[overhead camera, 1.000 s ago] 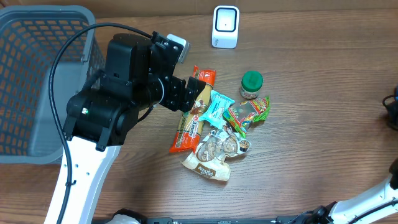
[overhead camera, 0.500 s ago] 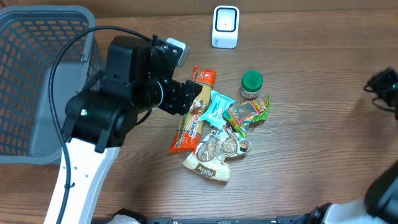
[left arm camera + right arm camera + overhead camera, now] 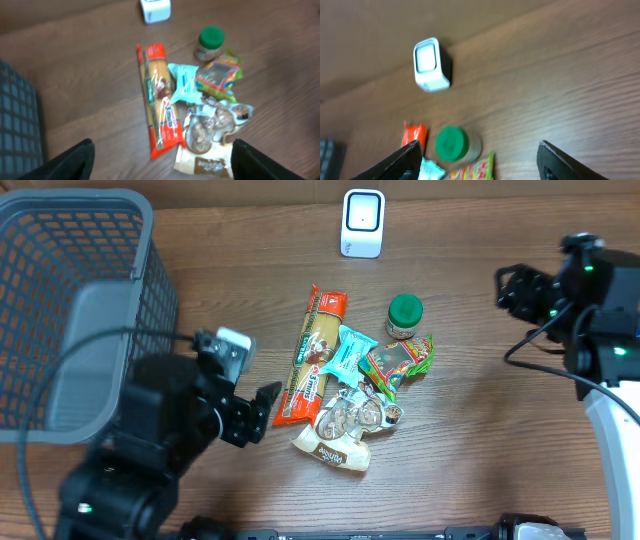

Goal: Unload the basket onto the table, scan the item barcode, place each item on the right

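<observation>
Two grippers are in view and both stand wide open with nothing between their fingers. From the overhead view the left gripper (image 3: 258, 415) is at the near left of the table (image 3: 480, 440) and points to the right, toward a small heap of items. Its dark fingers (image 3: 75, 161) show only at the lower corners of its wrist view, and no item touches them. Nearest to it is the long orange pasta packet (image 3: 312, 355), whose lower end lies just beside the fingertips. Against the right side of this packet lies a light blue wrapper (image 3: 345, 352), and next to that a green and red sweets bag (image 3: 400, 358). Below them lies a pale pouch (image 3: 345, 425) with brown round pieces on its front. A jar (image 3: 404, 315) with a green lid stands upright at the far side of the heap, just beside the sweets bag. The right gripper (image 3: 512, 292) is at the far right, well apart from the heap, and its fingers (image 3: 405, 162) frame the jar and the scanner from a distance. The white scanner (image 3: 362, 223) stands at the far edge of the table, apart from the heap. A grey basket (image 3: 70, 300) is at the far left.
</observation>
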Robot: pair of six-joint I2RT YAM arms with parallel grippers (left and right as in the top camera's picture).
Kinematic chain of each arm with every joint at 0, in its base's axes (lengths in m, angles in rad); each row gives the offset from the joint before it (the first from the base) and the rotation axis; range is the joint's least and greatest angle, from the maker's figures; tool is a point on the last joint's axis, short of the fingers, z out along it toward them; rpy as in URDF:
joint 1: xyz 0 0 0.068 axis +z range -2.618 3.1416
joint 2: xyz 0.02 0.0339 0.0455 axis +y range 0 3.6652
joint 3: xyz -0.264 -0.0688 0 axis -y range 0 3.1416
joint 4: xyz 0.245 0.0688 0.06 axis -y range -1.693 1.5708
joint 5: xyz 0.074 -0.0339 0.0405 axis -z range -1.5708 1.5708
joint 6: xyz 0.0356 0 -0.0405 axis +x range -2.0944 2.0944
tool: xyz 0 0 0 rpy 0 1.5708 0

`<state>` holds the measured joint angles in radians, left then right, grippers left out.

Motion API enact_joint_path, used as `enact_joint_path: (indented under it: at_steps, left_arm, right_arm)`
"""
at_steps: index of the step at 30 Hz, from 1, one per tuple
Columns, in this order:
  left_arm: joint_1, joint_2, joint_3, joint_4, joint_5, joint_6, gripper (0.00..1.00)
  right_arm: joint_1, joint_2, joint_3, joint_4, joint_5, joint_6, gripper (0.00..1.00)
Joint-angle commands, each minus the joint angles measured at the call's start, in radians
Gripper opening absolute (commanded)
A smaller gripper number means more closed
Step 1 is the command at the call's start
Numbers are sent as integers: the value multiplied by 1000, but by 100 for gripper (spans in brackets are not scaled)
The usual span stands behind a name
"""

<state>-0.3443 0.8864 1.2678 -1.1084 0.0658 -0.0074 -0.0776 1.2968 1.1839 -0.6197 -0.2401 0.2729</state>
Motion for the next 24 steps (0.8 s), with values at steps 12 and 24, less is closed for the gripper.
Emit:
enact_joint_path:
  at_steps: [12,24]
  left_arm:
    - [4,95,-360,235,-7,-135,100]
    - [-4,499,-360,388,31,-66,97]
  right_arm:
    - [116,-5,-1,-88,23,-16,79]
    - [122,-20,-1,-179,3,-16,90]
